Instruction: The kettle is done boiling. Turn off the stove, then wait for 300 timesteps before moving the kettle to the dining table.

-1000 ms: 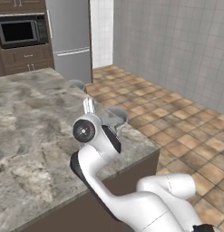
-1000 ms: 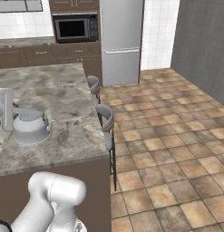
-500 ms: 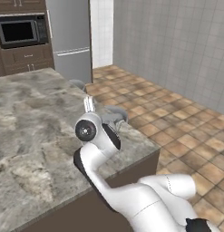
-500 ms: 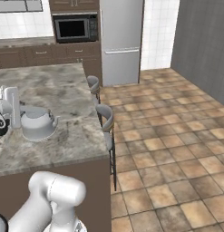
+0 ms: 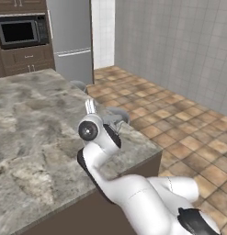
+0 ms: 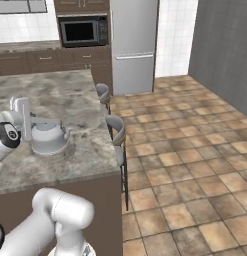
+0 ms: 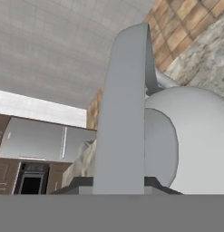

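pincer (image 6: 26,120) clamped on the handle of the kettle (image 6: 47,137), kettle on the marble surface (image 6: 65,100) near its right edge, two stools (image 6: 116,131) alongside, tiled floor (image 6: 195,150), fridge (image 6: 132,45) and microwave (image 6: 82,31) far behind

The robot arm (image 5: 133,193) is smooth, white and shiny, made of round, fat tube parts. A round cap near its hand has a black circle (image 5: 88,131) in it. Its joints are dark (image 5: 195,222), almost black.
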Controlling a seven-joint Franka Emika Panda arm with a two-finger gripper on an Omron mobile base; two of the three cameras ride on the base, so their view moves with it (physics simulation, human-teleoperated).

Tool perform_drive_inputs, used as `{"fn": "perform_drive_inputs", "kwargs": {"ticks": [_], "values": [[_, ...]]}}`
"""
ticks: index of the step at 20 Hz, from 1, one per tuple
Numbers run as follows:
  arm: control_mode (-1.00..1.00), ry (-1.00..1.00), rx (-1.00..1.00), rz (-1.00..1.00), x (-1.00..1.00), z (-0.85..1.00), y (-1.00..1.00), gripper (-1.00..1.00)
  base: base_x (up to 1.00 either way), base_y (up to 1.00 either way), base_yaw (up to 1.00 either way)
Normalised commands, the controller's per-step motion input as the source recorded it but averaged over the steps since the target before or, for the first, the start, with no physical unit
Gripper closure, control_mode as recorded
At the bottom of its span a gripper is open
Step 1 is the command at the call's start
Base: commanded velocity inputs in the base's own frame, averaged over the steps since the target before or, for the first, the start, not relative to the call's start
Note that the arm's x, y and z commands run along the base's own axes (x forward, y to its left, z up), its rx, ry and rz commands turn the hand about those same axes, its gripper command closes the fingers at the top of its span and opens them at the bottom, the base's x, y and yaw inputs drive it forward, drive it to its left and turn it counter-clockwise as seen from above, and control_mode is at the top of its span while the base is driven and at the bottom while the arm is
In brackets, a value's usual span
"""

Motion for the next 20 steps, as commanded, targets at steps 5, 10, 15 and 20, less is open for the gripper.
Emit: {"fn": "perform_drive_inputs", "kwargs": {"ticks": [5, 10, 15, 20], "values": [[-1.0, 0.0, 0.0, 0.0, 0.36, -0.2, 0.01, 1.0, 0.0, 0.0, 0.0], [-1.0, 0.0, 0.0, 0.0, 0.34, -0.17, 0.01, 1.0, 0.0, 0.0, 0.0], [-1.0, 0.0, 0.0, 0.0, 0.28, -0.15, 0.0, 1.0, 0.0, 0.0, 0.0], [-1.0, 0.0, 0.0, 0.0, 0.21, -0.15, 0.01, 1.0, 0.0, 0.0, 0.0]]}}
